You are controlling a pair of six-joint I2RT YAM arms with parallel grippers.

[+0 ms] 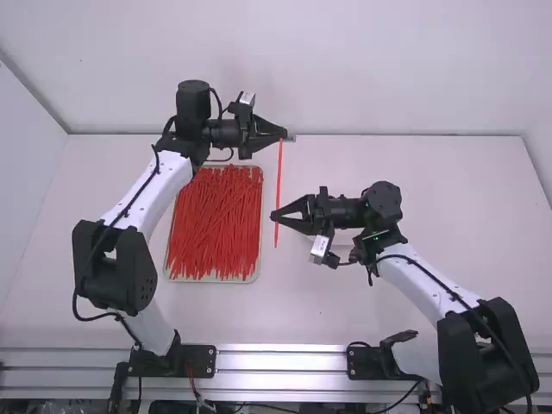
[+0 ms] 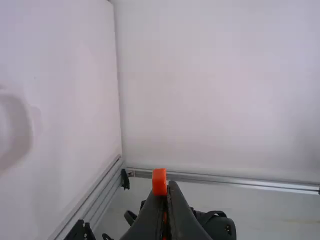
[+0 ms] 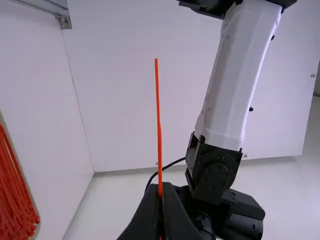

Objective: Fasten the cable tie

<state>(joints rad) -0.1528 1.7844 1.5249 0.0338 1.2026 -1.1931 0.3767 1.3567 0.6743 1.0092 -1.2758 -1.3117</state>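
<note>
— Over at nine o'clock on the table (image 1: 448,181), what did you have?
— A tray (image 1: 255,278) heaped with loose red ties (image 1: 216,220).
— And at the centre?
— Your left gripper (image 1: 288,135) was pinched tight on the cable tie (image 1: 279,185) at its twelve o'clock end; your right gripper (image 1: 277,221) clamped its six o'clock end.
</note>
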